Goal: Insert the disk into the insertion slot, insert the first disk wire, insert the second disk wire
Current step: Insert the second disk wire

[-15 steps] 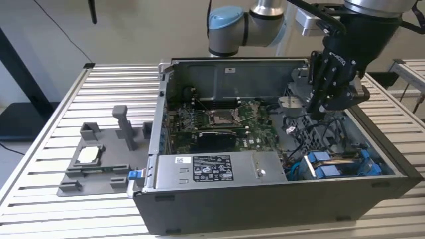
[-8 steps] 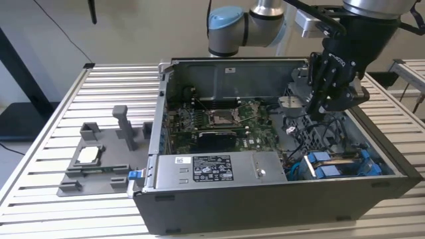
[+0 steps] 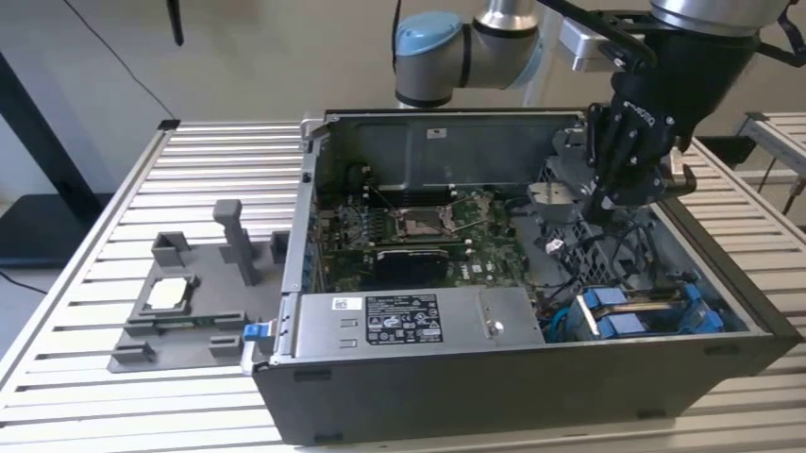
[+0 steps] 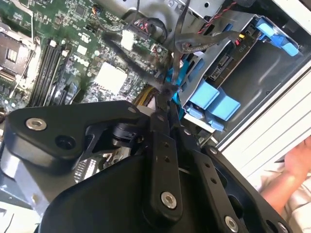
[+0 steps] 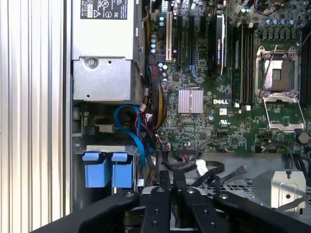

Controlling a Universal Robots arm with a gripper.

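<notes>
**Black wire being pinched beside the seated disk**

An open computer case (image 3: 504, 377) of dark grey sheet metal is being carried by a ribbed aluminium tabletop (image 3: 75, 283). Inside it, a boxy silver power supply (image 3: 416, 321) and a green, densely studded motherboard (image 5: 204, 111) are being shown. The black, jointed tool (image 4: 165, 104) is being held low inside the case, with its slim jaws clenched on a thin black wire (image 4: 167, 91). A glossy blue cable (image 5: 127, 108) is being looped just beside that wire. The flat disk (image 4: 227, 62), clipped in its bright blue plastic frame, is being held in the insertion slot (image 3: 636, 311) of the grey metal cage, near the tool. A person's hand (image 4: 296, 167) is being shown outside the case wall.
</notes>
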